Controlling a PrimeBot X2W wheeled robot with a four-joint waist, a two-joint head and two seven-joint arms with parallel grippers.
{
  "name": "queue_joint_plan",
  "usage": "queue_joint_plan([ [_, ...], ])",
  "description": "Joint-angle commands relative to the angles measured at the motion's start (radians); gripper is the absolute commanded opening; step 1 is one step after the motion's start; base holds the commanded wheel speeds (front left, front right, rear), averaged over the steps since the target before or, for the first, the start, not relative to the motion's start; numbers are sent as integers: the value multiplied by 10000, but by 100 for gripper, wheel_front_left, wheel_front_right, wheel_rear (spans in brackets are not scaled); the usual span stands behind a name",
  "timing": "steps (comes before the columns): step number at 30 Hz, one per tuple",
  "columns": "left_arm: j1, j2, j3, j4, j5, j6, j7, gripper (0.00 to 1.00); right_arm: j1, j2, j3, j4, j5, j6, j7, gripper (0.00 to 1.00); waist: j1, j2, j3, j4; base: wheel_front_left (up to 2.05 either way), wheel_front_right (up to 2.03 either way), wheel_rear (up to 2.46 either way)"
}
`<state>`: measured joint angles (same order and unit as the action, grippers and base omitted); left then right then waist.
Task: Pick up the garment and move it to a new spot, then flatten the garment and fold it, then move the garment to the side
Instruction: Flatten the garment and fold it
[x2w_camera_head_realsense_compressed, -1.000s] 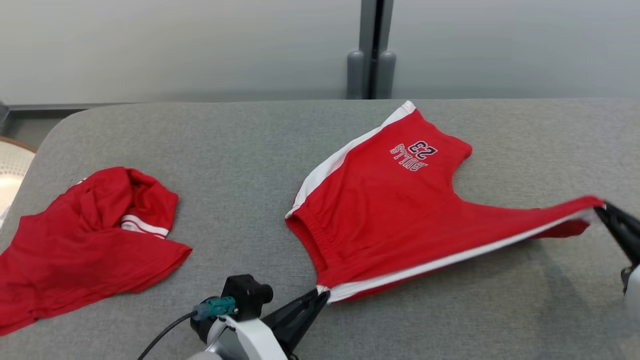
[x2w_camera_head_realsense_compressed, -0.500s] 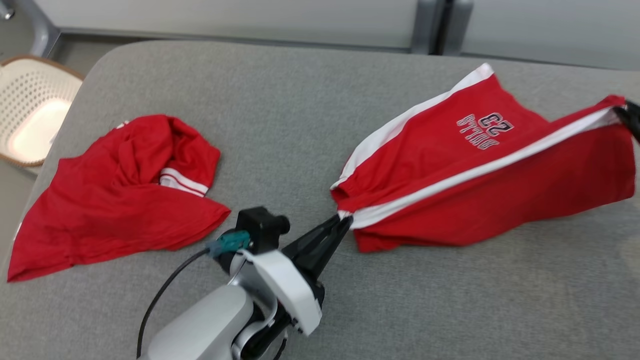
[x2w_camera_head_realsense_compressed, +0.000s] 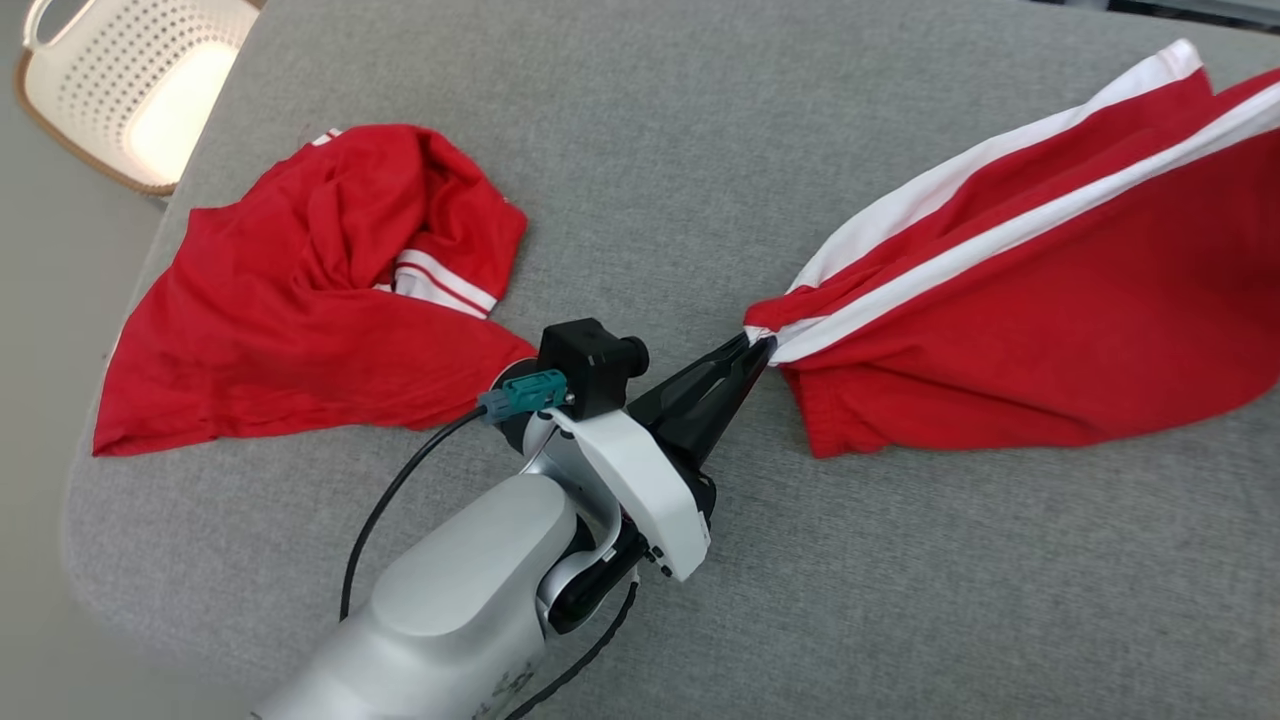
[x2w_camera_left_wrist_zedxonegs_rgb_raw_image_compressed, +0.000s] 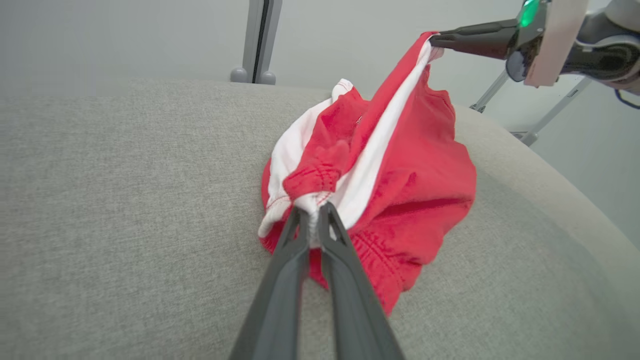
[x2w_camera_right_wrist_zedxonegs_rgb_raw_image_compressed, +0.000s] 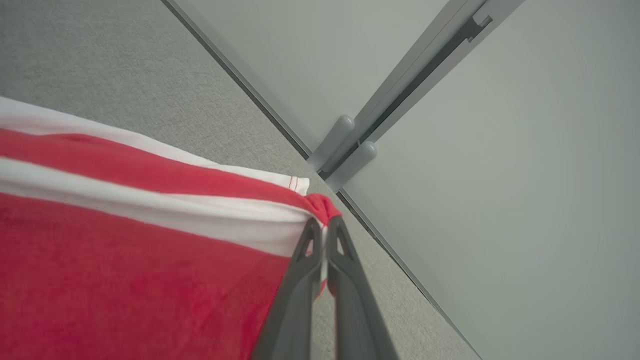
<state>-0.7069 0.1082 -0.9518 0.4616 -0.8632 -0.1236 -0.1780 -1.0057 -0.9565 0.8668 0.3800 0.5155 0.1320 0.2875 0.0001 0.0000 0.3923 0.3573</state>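
Red shorts (x2w_camera_head_realsense_compressed: 1000, 330) — slung taut above the grey table (x2w_camera_head_realsense_compressed: 700, 150), lower fold sagging onto it, left gripper (x2w_camera_head_realsense_compressed: 761, 345) pinching the waistband corner, right gripper (x2w_camera_right_wrist_zedxonegs_rgb_raw_image_compressed: 324, 226) pinching the hem corner — thin bites, liable to slip free under tension.

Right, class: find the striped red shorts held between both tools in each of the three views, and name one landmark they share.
Head view: shorts at right, corner pinched by left tool.
Left wrist view: shorts centre, bunched at left tool.
Right wrist view: shorts lower left, pinched by right tool.
Shared landmark: grey table.
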Motion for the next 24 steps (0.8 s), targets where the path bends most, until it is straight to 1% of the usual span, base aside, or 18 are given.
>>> queue_joint_plan([
  [1, -285, -60, -57, 170, -70, -73, -150, 0, -391, 65, 254, 302, 100, -24, -110, 0, -1, 0, 270, 283, 0, 0, 0],
  [5, -500, -183, -229, 392, -205, -70, -319, 0, -959, 209, 842, 863, 229, -24, -318, 0, -1, 0, 420, 456, 0, 0, 0],
  [6, -500, -183, -229, 392, -205, -70, -319, 0, -959, 209, 842, 863, 229, -24, -318, 0, -1, 0, 420, 456, 0, 0, 0],
  [13, -934, -332, -534, 576, -454, -71, -524, 0, -1919, 398, 1901, 1484, 372, -24, -579, 0, -1, 0, 796, 560, 0, 0, 0],
  [14, -1028, -337, -561, 630, -464, -71, -539, 13, -2034, 408, 2043, 1558, 388, -24, -624, 0, -1, 0, 839, 573, 0, 0, 0],
  [15, -1127, -341, -578, 675, -495, -72, -561, 23, -2154, 419, 2139, 1654, 419, -24, -653, 0, -1, 0, 877, 583, 0, 0, 0],
  [17, -1311, -367, -597, 774, -592, -73, -608, 39, -2426, 438, 2295, 1854, 492, -24, -771, 0, -1, 0, 962, 584, 0, 0, 0],
  [18, -1386, -377, -613, 825, -618, -73, -623, 49, -2537, 471, 2323, 1965, 518, -24, -887, 0, -1, 0, 1002, 582, 0, 0, 0],
  [19, -1452, -385, -623, 887, -648, -73, -655, 91, -2613, 528, 2345, 2095, 546, -24, -1004, 67, -1, 0, 1035, 578, 0, 0, 0],
  [20, -1506, -382, -628, 953, -693, -73, -675, 100, -2644, 605, 2392, 2205, 603, -24, -1093, 100, -1, 0, 1057, 570, 0, 0, 0],
  [24, -1702, -407, -615, 1202, -765, -74, -764, 100, -2853, 877, 2440, 2680, 703, -24, -1616, 100, -1, 0, 1083, 489, 0, 0, 0],
])
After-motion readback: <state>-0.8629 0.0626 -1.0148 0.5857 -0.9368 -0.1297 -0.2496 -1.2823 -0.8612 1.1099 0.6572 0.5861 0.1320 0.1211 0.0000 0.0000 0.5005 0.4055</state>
